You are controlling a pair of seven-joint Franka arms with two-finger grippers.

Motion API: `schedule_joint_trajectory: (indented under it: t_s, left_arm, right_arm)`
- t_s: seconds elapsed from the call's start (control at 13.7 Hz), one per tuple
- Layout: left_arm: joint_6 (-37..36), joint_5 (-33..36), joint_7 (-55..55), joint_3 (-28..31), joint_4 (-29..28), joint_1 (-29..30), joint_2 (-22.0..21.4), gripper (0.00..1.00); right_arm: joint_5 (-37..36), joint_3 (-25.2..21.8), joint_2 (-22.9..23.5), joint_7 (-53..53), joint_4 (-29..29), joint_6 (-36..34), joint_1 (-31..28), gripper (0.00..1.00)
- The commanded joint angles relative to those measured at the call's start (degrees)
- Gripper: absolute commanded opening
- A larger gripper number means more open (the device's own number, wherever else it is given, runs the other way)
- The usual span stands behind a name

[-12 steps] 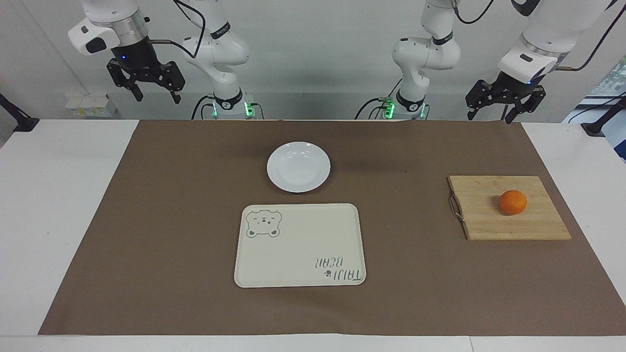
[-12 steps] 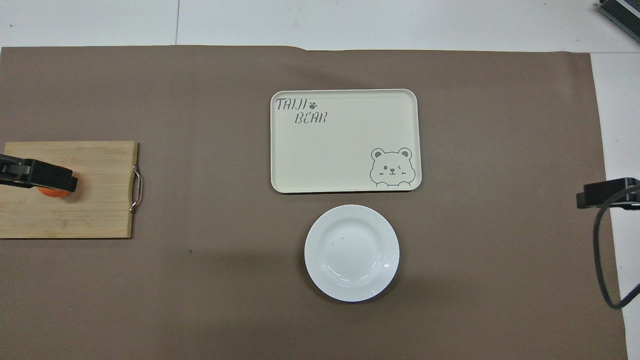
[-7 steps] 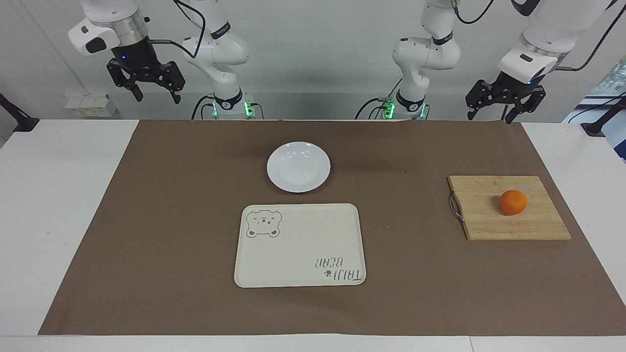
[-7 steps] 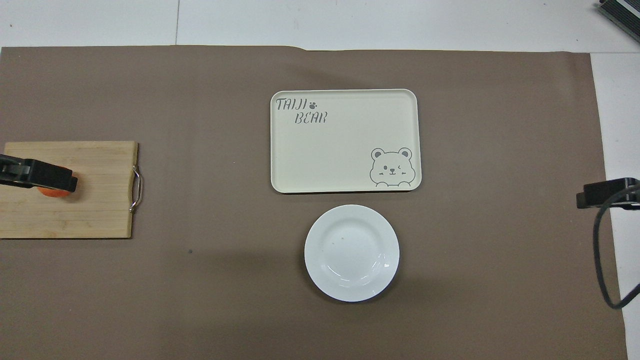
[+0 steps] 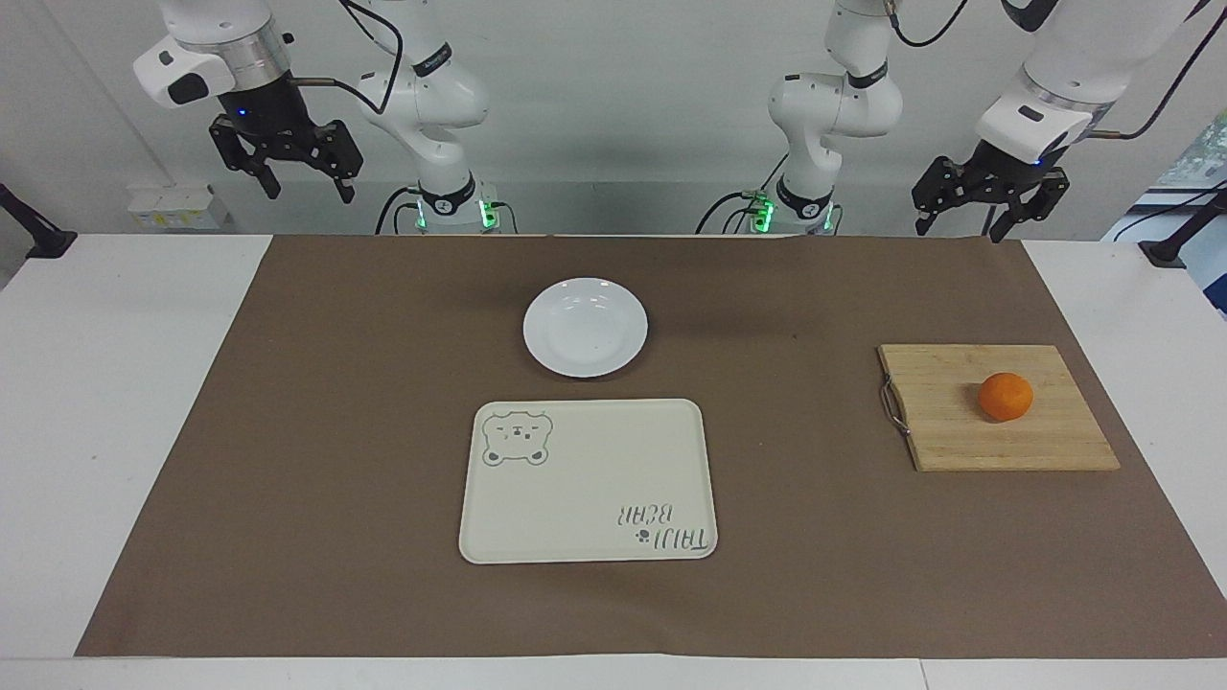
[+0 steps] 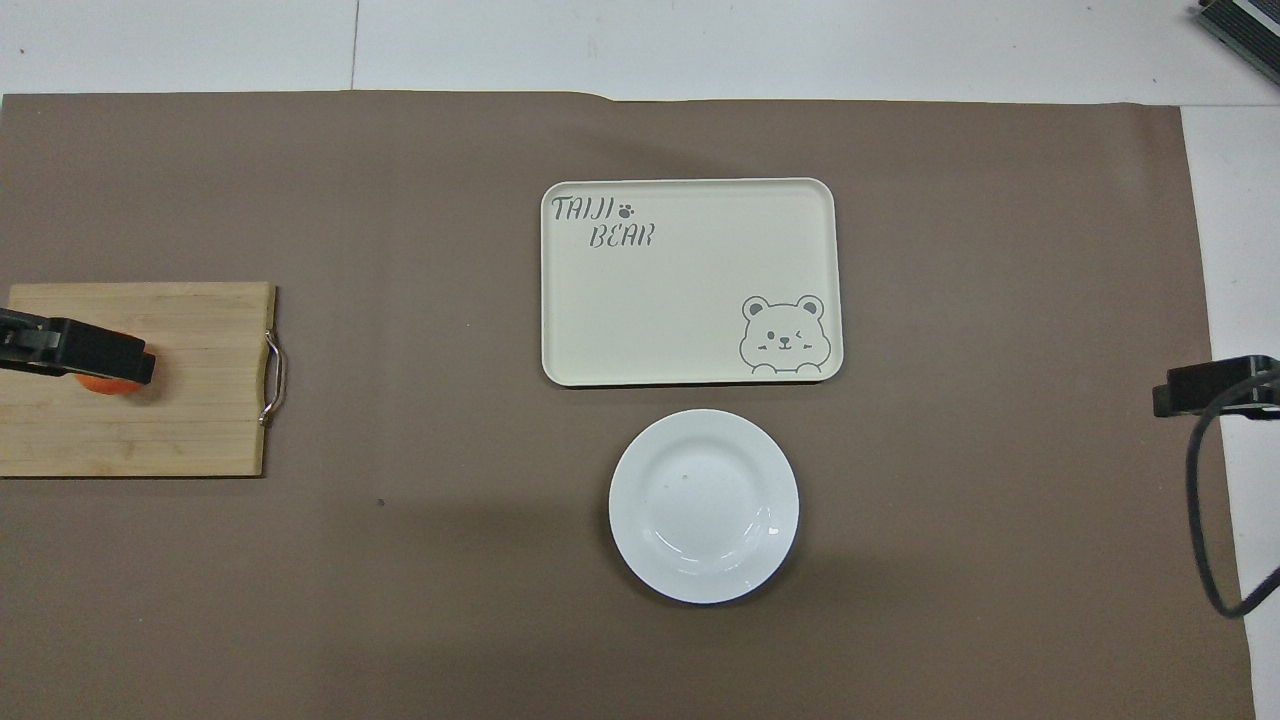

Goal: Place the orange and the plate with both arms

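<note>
Nothing is grasped yet: the left gripper (image 5: 987,206) and the right gripper (image 5: 288,163) hang high over the two sides of the surface (image 5: 125,402), fingers spread wide and empty. The orange (image 5: 1006,397) sits on the wooden board (image 5: 959,422) toward the left arm's end; the plate (image 5: 585,327) lies just nearer the robots than the bear tray (image 5: 588,481). A good start is probably a straight descent over the fruit, closing gently. From overhead the left gripper's tip mostly hides the orange; the facing view shows it well above.
</note>
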Motion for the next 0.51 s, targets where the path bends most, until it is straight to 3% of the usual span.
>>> schedule_joint_trajectory:
  t_s: [0.0,0.44]
  left_arm:
    - [-0.7,0.0,-0.3,0.6,-0.4,-0.8,-0.8,1.0]
    - [-0.7,0.0,0.0,0.6,-0.5,-0.8,-0.8,1.0]
  right_arm:
    - [1.4,0.1,-0.4,-1.2,-0.1,-0.4,-0.8,1.0]
    - [1.4,0.1,-0.4,-1.2,-0.1,-0.4,-0.8,1.0]
